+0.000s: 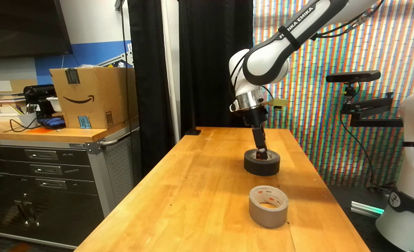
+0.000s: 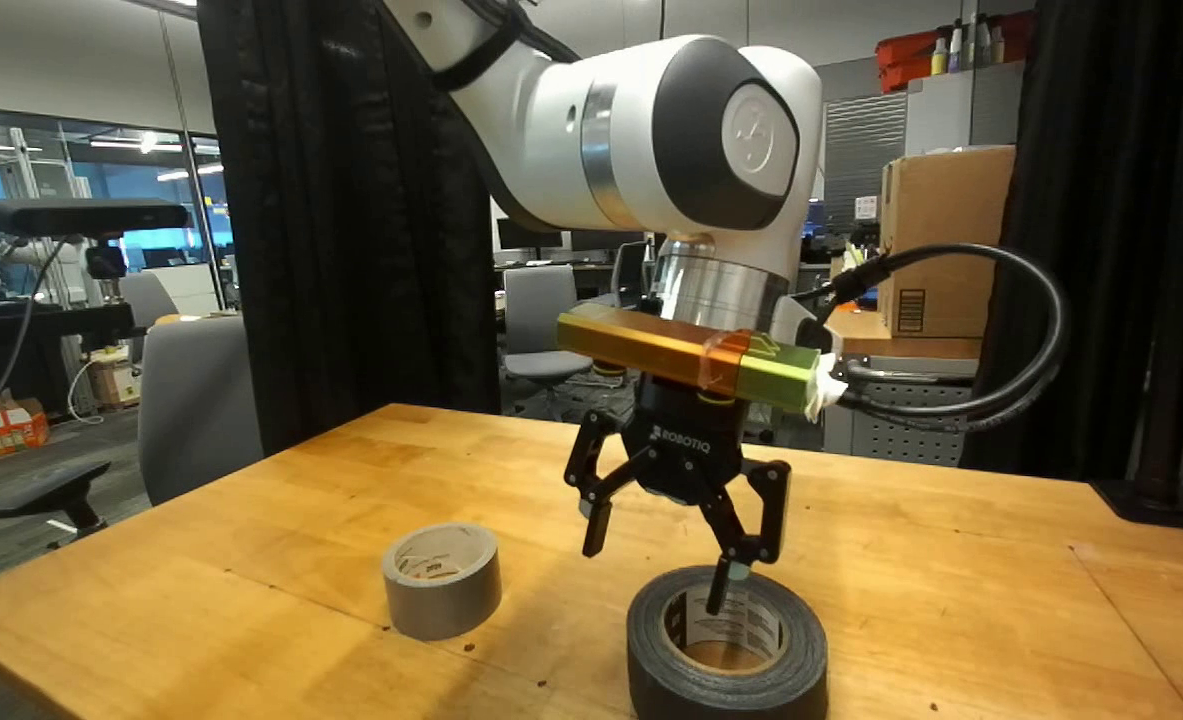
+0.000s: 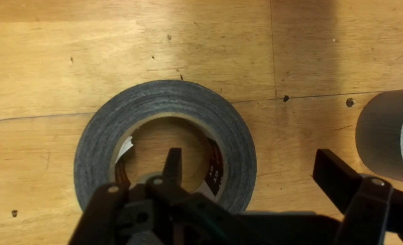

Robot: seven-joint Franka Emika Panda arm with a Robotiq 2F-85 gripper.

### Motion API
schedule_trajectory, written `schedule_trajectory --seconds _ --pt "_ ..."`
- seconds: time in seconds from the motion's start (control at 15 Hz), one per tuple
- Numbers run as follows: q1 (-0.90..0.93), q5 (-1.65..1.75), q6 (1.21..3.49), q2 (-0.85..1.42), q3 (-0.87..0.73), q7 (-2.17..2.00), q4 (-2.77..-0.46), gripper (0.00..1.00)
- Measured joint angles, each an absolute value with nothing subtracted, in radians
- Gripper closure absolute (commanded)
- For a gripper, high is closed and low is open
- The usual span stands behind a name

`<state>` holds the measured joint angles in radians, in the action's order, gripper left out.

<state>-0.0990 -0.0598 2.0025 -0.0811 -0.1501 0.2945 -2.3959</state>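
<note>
Tracing tbl edge far L in an ext. view; then spotting gray tape roll, sitting well in from it. Now crossing wood gap btwn rolls, finding gripper w/ fingers spread wide, dangling 1 tip at hole of black tape roll. Lying flat on tbl, R of gray: looking matte, thick-wound, w/ printed lt. core.
</note>
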Motion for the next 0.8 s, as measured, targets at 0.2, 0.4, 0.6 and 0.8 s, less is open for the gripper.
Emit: schedule_trajectory --seconds 0.2,0.4,0.6,0.8 --pt "-0.099 -0.060 2.012 -0.056 -0.143 0.295 -2.388 0.00" --pt "-0.099 -0.060 2.019 -0.032 -0.140 0.295 -2.379 0.00" --pt "-0.099 -0.060 2.022 -0.009 -0.140 0.295 -2.368 0.00" --pt "-0.099 -0.060 2.023 0.012 -0.140 0.295 -2.359 0.32"
